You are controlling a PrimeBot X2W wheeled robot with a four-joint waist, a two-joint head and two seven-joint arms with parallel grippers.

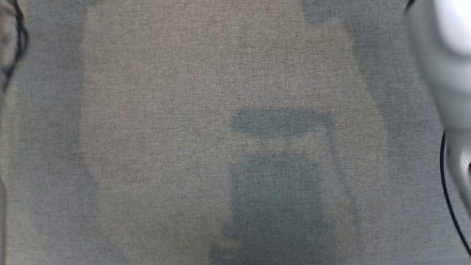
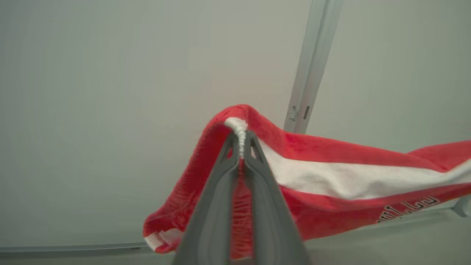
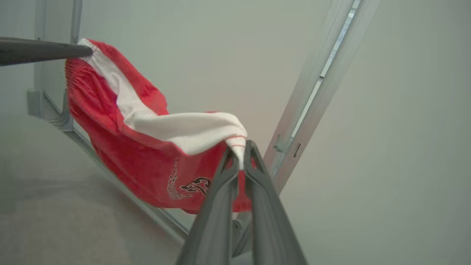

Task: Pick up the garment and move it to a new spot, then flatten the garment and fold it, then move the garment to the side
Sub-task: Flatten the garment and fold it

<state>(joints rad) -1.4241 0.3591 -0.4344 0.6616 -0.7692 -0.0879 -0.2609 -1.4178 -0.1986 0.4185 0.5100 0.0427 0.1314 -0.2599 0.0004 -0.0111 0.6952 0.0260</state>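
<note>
While head view shows grey surface (image 1: pixel 154 92), left claw (image 2: pixel 241 139), right claw (image 3: pixel 241 150) pinch garment (image 2: pixel 331 149).

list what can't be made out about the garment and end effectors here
- Left wrist view: the black lettering on the garment is small, tilted and partly lost at the cloth's lower edge, so it is unreadable.
- Left wrist view: the left end effector hides the cloth behind its fingers.
- Right wrist view: the right end effector hides the garment's corner below its grip.
- Head view: a pale arm is blurred and cut off by the right edge.
</note>
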